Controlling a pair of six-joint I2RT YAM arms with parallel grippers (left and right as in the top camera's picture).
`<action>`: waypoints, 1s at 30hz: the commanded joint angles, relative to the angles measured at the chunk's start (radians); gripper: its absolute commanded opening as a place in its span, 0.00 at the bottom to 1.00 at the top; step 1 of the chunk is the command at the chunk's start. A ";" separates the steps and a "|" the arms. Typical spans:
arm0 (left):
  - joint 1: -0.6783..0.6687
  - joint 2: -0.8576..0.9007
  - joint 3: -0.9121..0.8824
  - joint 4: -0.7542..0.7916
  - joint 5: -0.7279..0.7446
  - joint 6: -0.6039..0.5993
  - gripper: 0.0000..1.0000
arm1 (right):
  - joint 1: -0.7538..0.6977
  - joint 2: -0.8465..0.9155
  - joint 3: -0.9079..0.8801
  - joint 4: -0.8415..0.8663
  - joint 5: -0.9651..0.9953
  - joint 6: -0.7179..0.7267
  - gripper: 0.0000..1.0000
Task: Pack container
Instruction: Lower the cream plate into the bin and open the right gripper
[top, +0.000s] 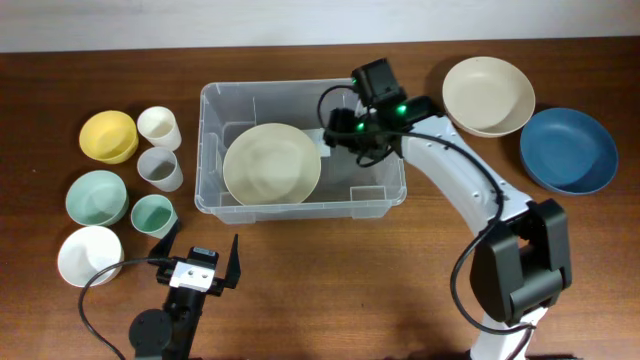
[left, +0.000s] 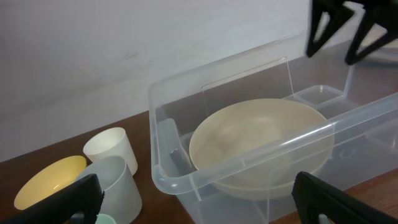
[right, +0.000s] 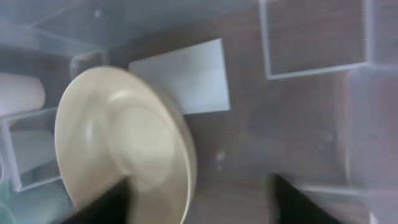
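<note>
The container (top: 203, 140) stands on the wood table (top: 400, 270), a clear, thin-walled plastic tub with rolled rim, moulded ribs and a white label (right: 183, 78) on its base. Inside it lies a cream bowl (top: 271, 164), round, shallow and matte. The right gripper (top: 337, 133) hovers above the container, jaws spread, both fingers well above the bowl's rim. If it comes down carelessly it could hit that rim, tipping the bowl or dragging the light tub. The left gripper (top: 200, 252) sits outside the container's near wall, jaws wide apart
</note>
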 joint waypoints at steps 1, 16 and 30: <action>0.006 -0.005 -0.002 -0.006 -0.003 0.012 1.00 | 0.005 -0.010 -0.013 -0.014 0.063 -0.005 0.25; 0.006 -0.005 -0.002 -0.006 -0.003 0.012 0.99 | 0.055 0.138 -0.013 0.007 0.077 -0.013 0.04; 0.006 -0.005 -0.002 -0.006 -0.003 0.012 0.99 | 0.111 0.171 -0.013 0.047 0.076 -0.021 0.04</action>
